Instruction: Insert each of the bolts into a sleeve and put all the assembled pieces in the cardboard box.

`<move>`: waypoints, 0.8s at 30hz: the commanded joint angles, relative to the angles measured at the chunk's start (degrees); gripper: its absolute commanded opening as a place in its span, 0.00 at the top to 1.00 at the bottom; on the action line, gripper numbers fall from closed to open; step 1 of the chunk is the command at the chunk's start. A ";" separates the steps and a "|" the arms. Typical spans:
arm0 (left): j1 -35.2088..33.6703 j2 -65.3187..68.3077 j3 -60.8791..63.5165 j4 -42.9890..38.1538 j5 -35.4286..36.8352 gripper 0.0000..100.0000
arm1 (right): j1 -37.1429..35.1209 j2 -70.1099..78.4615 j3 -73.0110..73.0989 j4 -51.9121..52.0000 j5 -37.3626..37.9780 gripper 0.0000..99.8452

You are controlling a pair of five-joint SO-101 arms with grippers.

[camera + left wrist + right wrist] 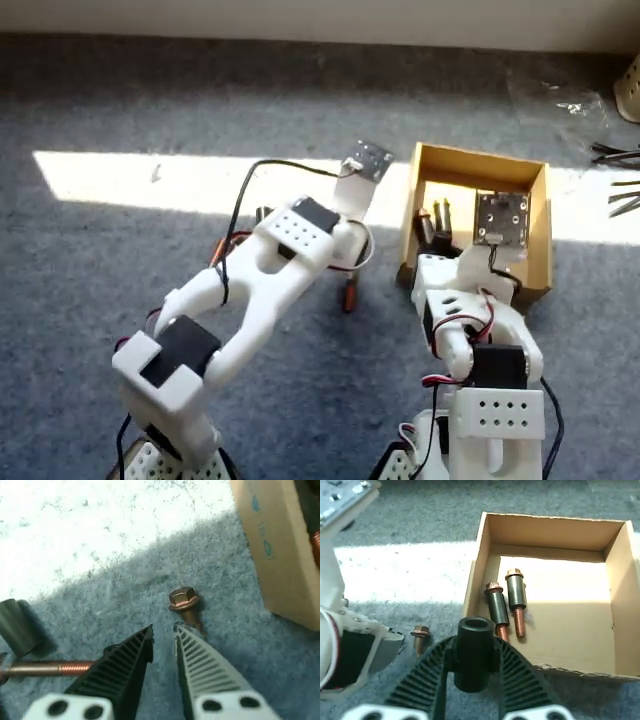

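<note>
Looks about half done. In the cardboard box (547, 527): two finished pieces (497, 607), each a bolt pushed through a dark sleeve, lying side by side on the box floor. Left to do, by the look of it: three more pairs to put together and drop in.

Clamped tight in the right gripper (474, 645): one black sleeve (475, 667), standing up, open hole on top, just outside the near wall of the box. No bolt in that hole yet.

Out on the grey surface (125, 580): one near bolt (183, 600), head up, right by the tips of the left gripper (164, 630). Gap of that gripper: narrow, with nothing held. Hard to tell whether one tip touches the bolt. Off to the side: two lying bolts (55, 668), flat on the surface, and close to them two loose sleeves (17, 627).

Counted up: two finished pieces, three loose bolts, three empty sleeves (one held, two on the surface), one box.
</note>
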 commanded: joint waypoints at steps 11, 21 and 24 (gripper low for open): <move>2.07 3.21 -5.76 -1.14 6.33 0.90 | 0.84 -1.01 -0.92 -1.45 0.62 1.00; 2.15 4.35 -5.49 -0.97 6.51 0.90 | 0.84 -1.10 -0.92 -1.45 0.70 1.00; 2.33 8.31 -6.90 -1.05 6.59 0.90 | 0.84 -1.10 -1.01 -1.36 0.70 1.00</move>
